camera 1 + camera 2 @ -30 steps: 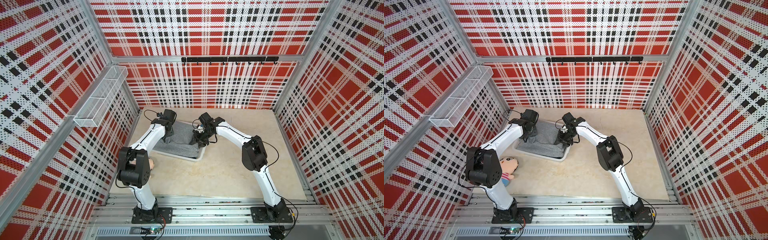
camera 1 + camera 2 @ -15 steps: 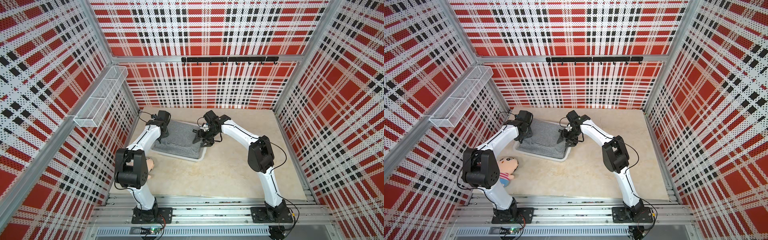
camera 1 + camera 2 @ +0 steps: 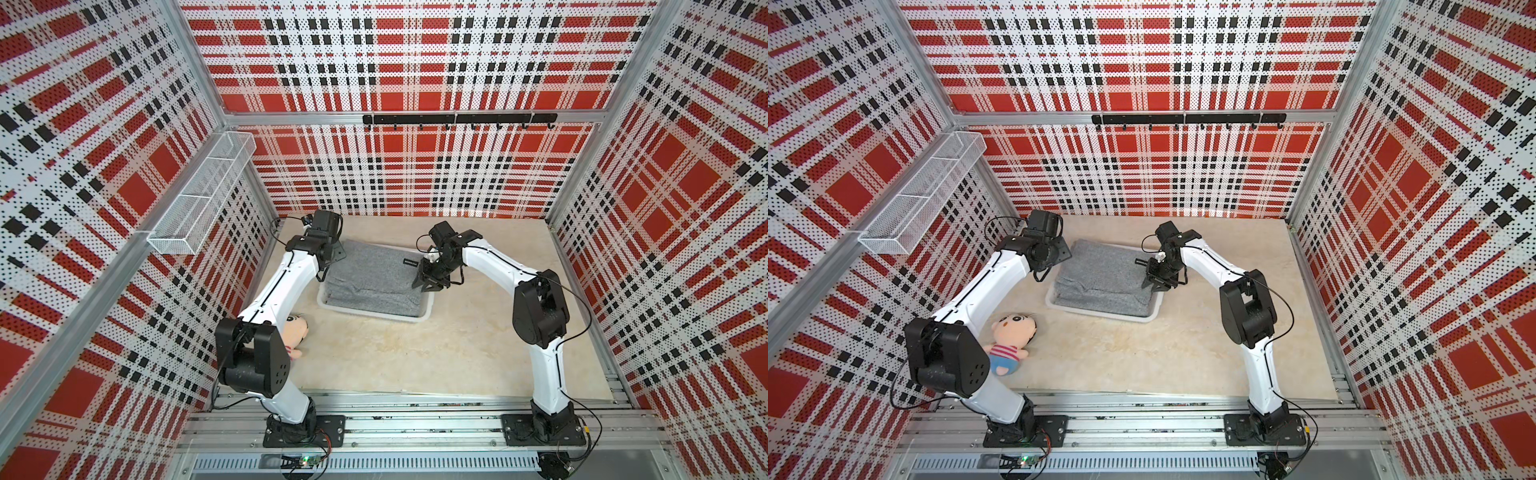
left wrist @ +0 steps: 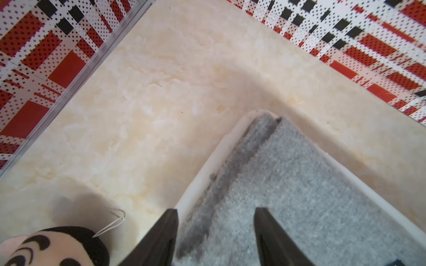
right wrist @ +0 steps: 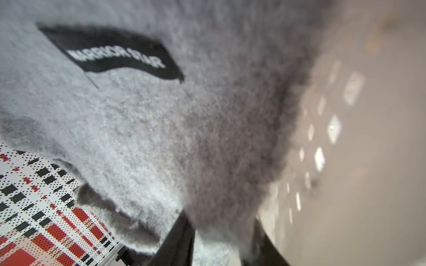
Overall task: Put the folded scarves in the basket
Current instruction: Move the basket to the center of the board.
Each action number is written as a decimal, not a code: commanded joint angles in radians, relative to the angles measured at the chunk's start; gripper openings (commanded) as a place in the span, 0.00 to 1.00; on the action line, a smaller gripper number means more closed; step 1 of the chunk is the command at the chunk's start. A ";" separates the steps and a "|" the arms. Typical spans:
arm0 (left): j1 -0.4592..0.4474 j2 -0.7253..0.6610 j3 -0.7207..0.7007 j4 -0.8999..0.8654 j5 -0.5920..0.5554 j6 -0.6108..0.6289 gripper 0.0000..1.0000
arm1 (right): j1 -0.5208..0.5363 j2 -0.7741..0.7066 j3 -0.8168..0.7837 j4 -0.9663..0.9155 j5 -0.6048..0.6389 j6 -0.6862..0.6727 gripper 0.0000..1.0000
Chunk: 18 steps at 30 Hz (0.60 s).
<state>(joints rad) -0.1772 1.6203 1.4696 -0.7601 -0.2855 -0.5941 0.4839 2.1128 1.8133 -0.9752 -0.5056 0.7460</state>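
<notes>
The grey folded scarf (image 3: 374, 274) (image 3: 1104, 278) lies flat inside the white basket (image 3: 374, 316) (image 3: 1100, 313), filling most of it. My left gripper (image 4: 215, 210) is open above the basket's left rim: one finger hangs over the rim, the other over the scarf (image 4: 299, 195), and nothing is held. In both top views it hovers at the basket's far left corner (image 3: 329, 258). My right gripper (image 3: 428, 286) (image 5: 222, 221) is at the scarf's right edge by the black label (image 5: 110, 53), with grey fabric filling the gap between its fingers.
A plush doll (image 3: 1013, 336) (image 4: 53, 246) lies on the beige table near the left arm's elbow. A long white wire shelf (image 3: 199, 195) is mounted on the left wall and a black hook rail (image 3: 457, 119) on the back wall. Plaid walls close in three sides.
The right gripper has drawn outward to the right, while the left has stayed near the basket's left end. The scarf has settled flat. The left jaws widened; the right jaws opened, then narrowed on the scarf's edge.
</notes>
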 commanded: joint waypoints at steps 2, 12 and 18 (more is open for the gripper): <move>-0.004 -0.013 0.048 0.025 0.040 -0.036 0.58 | -0.102 -0.066 -0.052 -0.105 0.118 -0.140 0.38; 0.024 -0.117 -0.109 0.223 0.048 -0.112 0.59 | -0.204 -0.134 -0.057 -0.199 0.274 -0.356 0.59; 0.048 -0.181 -0.201 0.393 0.046 -0.102 0.99 | -0.229 -0.244 -0.027 -0.131 0.292 -0.316 0.77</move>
<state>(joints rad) -0.1429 1.4990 1.3247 -0.5312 -0.2443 -0.7055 0.2684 1.9839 1.7535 -1.1393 -0.2485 0.4309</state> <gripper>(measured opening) 0.715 0.704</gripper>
